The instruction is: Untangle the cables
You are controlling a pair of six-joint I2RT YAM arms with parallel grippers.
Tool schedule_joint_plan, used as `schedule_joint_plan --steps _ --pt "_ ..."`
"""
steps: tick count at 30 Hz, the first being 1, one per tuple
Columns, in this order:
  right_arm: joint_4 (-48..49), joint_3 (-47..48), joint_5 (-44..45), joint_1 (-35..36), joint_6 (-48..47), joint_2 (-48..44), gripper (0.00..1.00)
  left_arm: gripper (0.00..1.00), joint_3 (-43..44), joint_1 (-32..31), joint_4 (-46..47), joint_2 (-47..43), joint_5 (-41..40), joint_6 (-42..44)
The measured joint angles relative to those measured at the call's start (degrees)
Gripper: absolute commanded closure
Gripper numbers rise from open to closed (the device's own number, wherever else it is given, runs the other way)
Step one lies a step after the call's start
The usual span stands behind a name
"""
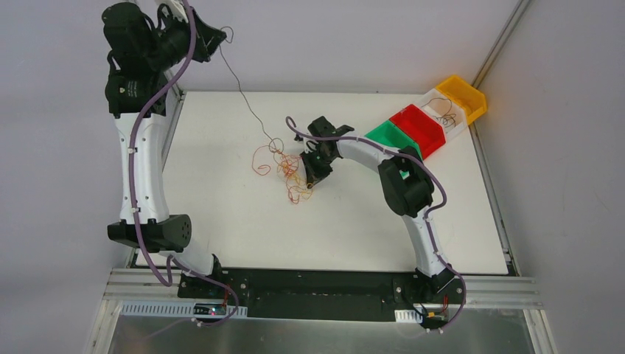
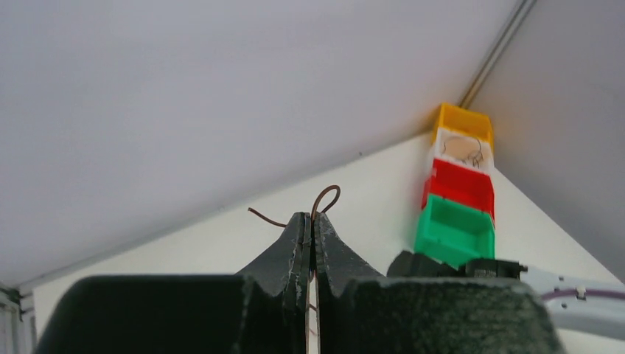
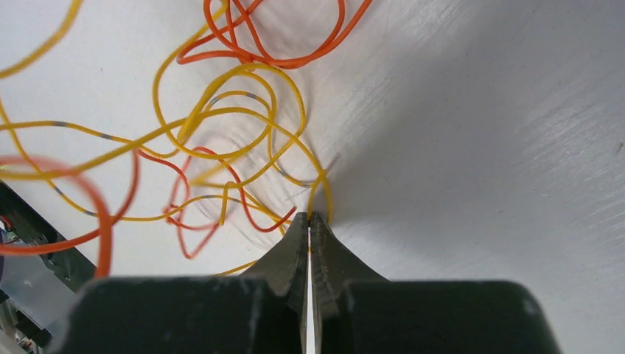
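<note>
White counter [image 1: 354, 228]: cables [image 1: 276, 166], one tangle; four bins [image 1: 416, 129], upper right; left claw [image 2: 312, 218] pinches brown wire [image 2: 329, 196], right claw [image 3: 309, 220] yellow wire [image 3: 326, 195].

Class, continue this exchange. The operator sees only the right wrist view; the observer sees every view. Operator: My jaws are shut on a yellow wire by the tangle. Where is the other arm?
Observer: The left arm is raised high at the far left, its jaws shut on a dark brown wire.
Operator: Is that wire free of the tangle?
Observer: No, it slants down into the tangle beside your jaws.
Operator: Is any wire in a bin?
Observer: Yes, thin curled wire lies in the white bin at the far right.
</note>
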Motion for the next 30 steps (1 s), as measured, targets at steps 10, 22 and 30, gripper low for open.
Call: schedule_joint_plan --steps 10,22,30 --pt "0.0 -2.19 -0.35 0.0 -0.11 -1.29 1.0 1.0 14.73 1.97 9.7 4.17 -8.2 -6.1" --pt "-0.2 -8.2 -1.01 0.0 -1.27 -4.92 1.0 1.0 21.79 1.99 20.79 5.44 -24.83 -4.31" --pt "-2.27 -9.18 -1.16 -0.42 -5.4 -6.19 0.91 1.0 10.8 2.36 23.08 0.66 -21.03 -6.49"
